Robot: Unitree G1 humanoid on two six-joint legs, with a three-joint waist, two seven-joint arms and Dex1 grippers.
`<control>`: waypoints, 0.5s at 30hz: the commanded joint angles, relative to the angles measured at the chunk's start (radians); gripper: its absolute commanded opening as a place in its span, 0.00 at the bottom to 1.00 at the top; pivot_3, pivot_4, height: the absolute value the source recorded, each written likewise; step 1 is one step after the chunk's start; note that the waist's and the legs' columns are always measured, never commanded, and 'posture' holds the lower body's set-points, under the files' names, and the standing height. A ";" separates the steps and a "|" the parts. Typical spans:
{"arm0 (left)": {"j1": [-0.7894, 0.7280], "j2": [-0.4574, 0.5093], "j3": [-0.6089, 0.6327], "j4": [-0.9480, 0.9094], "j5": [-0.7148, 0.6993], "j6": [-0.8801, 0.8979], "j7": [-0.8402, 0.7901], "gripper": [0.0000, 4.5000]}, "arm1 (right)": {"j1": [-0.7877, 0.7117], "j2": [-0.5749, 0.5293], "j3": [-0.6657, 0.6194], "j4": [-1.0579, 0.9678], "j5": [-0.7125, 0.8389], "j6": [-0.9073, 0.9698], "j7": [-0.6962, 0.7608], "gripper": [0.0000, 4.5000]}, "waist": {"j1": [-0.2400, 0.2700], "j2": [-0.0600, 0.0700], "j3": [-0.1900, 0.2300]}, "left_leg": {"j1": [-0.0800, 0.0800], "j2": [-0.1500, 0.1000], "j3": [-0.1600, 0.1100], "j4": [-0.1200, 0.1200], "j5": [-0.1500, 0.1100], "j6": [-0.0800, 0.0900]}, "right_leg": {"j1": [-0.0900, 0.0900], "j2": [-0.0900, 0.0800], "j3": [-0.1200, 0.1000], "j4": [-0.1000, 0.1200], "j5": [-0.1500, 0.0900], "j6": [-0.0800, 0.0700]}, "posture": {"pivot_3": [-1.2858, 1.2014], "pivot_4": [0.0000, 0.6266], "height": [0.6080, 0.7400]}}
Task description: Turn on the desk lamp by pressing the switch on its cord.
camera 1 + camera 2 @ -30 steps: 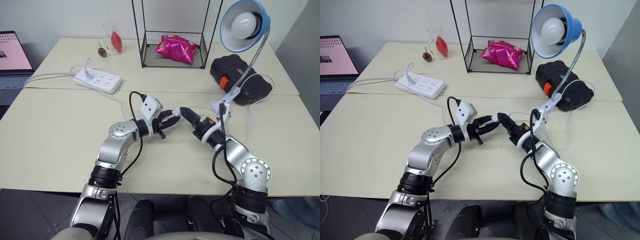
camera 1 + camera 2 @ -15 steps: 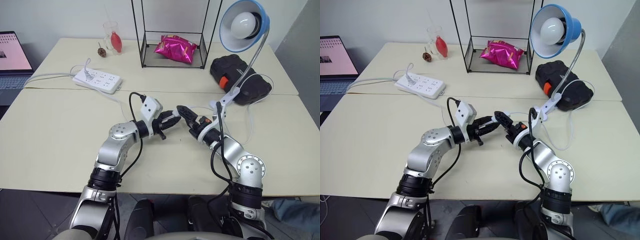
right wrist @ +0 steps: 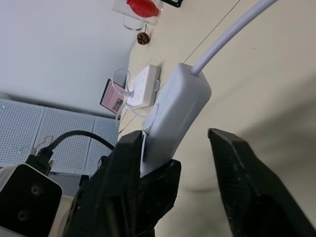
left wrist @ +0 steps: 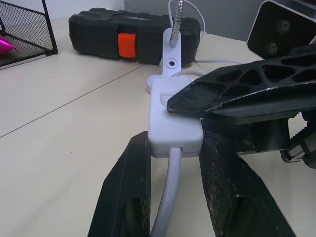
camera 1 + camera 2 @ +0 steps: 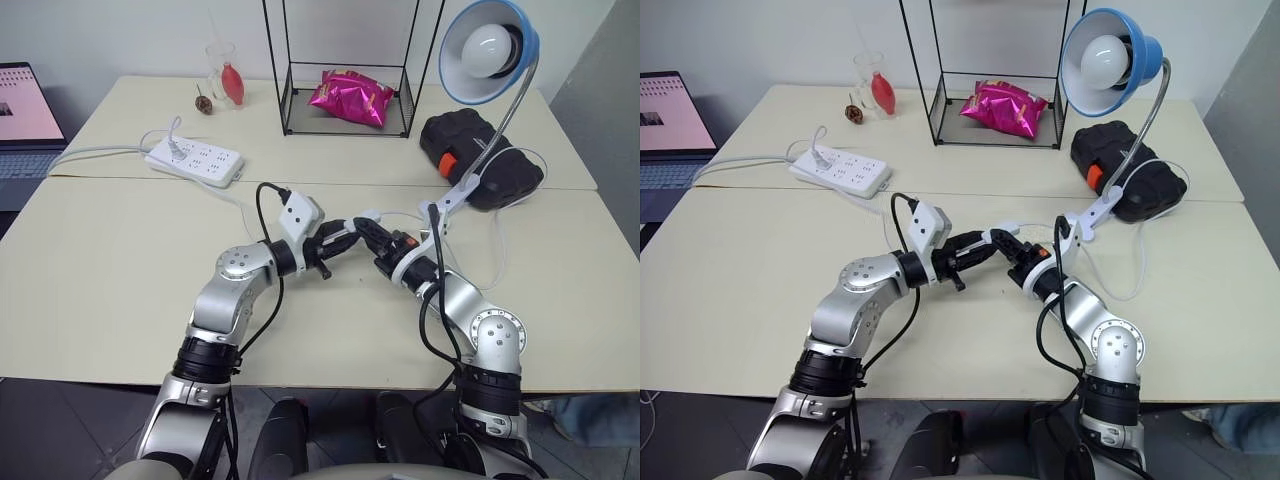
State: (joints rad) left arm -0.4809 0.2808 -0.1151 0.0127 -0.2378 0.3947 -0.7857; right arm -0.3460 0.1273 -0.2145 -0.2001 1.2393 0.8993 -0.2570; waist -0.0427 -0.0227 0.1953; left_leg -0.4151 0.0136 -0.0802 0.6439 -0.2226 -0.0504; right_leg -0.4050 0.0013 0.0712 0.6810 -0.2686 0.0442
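Observation:
The white switch (image 4: 173, 118) hangs well above the near table, and my left gripper (image 5: 343, 240) is shut on its sides. The cord (image 4: 165, 197) runs out of it between the left fingers. My right gripper (image 3: 173, 133) meets it from the other side. Its fingers stand apart, and one finger (image 4: 232, 91) lies across the switch's top face. The desk lamp (image 5: 490, 50), with blue shade and white bulb, stands at the back right on its white clip base (image 5: 450, 195).
A white power strip (image 5: 195, 160) lies at the back left, near a laptop (image 5: 25, 120). A black wire rack (image 5: 345, 125) holds a pink bag (image 5: 352, 98). A black case (image 5: 480, 160) sits behind the lamp base. A glass (image 5: 225, 75) stands at the far edge.
My right gripper has rolled a little and edged in against the switch. The left gripper has stayed still, holding the switch.

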 commanded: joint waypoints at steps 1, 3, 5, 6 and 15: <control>0.004 0.004 0.001 -0.042 -0.019 -0.003 0.001 0.23 | -0.008 0.017 0.006 -0.020 0.032 -0.021 -0.002 0.25 | 0.000 0.000 0.000 | 0.000 0.000 0.000 0.000 0.000 0.000 | 0.000 0.000 0.000 0.000 0.000 0.000 | 0.52 0.24 1.00; 0.005 0.004 0.001 -0.043 -0.020 -0.002 0.002 0.23 | -0.006 0.017 0.008 -0.020 0.038 -0.024 -0.003 0.15 | 0.000 0.000 0.000 | 0.000 0.000 0.000 0.000 0.000 0.000 | 0.000 0.000 0.000 0.000 0.000 0.000 | 0.52 0.24 1.00; 0.007 0.005 0.000 -0.046 -0.022 -0.001 0.005 0.23 | -0.003 0.014 0.011 -0.020 0.043 -0.022 -0.003 0.12 | 0.000 0.000 0.000 | 0.000 0.000 0.000 0.000 0.000 0.000 | 0.000 0.000 0.000 0.000 0.000 0.000 | 0.52 0.24 1.00; 0.007 0.006 -0.001 -0.047 -0.024 0.000 0.006 0.23 | -0.002 0.012 0.013 -0.020 0.048 -0.020 -0.001 0.12 | 0.000 0.000 0.000 | 0.000 0.000 0.000 0.000 0.000 0.000 | 0.000 0.000 0.000 0.000 0.000 0.000 | 0.52 0.24 1.00; 0.005 0.007 -0.004 -0.048 -0.033 0.002 0.013 0.23 | 0.003 -0.003 0.032 -0.049 0.074 -0.018 0.049 0.47 | 0.000 0.000 0.000 | 0.000 0.000 0.000 0.000 0.000 0.000 | 0.000 0.000 0.000 0.000 -0.002 0.003 | 0.52 0.24 1.00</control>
State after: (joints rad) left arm -0.4739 0.2867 -0.1193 0.0082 -0.2587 0.4055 -0.7747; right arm -0.3414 0.1225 -0.1993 -0.2016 1.2795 0.8898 -0.2339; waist -0.0431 -0.0226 0.1954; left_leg -0.4153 0.0136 -0.0803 0.6435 -0.2226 -0.0504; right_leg -0.4052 0.0013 0.0712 0.6807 -0.2706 0.0476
